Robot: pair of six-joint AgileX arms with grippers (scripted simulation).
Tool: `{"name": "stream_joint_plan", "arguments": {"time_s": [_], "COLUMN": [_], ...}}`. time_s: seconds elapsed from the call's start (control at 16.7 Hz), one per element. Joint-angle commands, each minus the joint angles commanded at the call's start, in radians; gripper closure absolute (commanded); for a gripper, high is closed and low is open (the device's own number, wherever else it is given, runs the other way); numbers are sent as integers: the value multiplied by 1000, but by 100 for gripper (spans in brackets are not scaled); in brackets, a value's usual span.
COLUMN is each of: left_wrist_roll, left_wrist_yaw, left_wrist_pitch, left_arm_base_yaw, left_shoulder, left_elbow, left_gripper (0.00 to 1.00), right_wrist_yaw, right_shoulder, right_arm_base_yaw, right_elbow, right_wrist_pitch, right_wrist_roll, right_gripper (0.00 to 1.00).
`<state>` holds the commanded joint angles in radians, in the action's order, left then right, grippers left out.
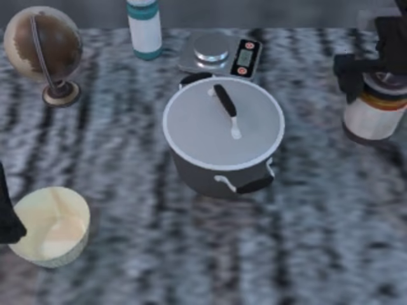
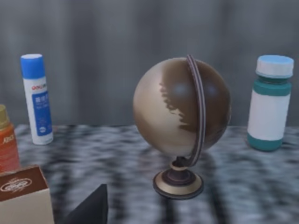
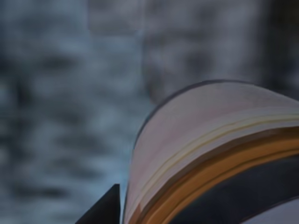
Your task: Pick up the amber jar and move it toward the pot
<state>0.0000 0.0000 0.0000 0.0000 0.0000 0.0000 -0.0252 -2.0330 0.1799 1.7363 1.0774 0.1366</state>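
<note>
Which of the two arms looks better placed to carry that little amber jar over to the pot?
The right. Its end effector is already on the amber jar, right of the pot. The left arm sits at the far left edge by the cream bowl.

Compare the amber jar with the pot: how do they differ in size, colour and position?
The amber jar is far smaller than the pot. The jar has a white label and an orange band; the pot is grey. The jar sits at the table's right edge under the right gripper; the pot sits centrally. Both are round and upright.

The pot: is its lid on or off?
On. The flat grey lid covers the pot fully, its bar handle on top.
</note>
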Motion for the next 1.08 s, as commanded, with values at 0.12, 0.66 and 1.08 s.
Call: {"name": "stream_joint_plan", "arguments": {"time_s": [0.12, 0.66, 1.08], "left_wrist_roll": [0, 0, 0], "left_wrist_yaw": [0, 0, 0], "left_wrist_pitch": [0, 0, 0], "left_arm_base_yaw": [0, 0, 0], "left_shoulder": [0, 0, 0], "left_elbow": [0, 0, 0], "left_gripper": [0, 0, 0], "right_wrist_yaw": [-18, -33, -36], "right_shoulder": [8, 7, -48], "right_arm_base_yaw": [62, 123, 122], "right_elbow": [-52, -117, -210], "right_wrist_pitch": [-43, -102, -256], "right_wrist_roll": [95, 170, 170], "right_gripper": [100, 100, 100]}}
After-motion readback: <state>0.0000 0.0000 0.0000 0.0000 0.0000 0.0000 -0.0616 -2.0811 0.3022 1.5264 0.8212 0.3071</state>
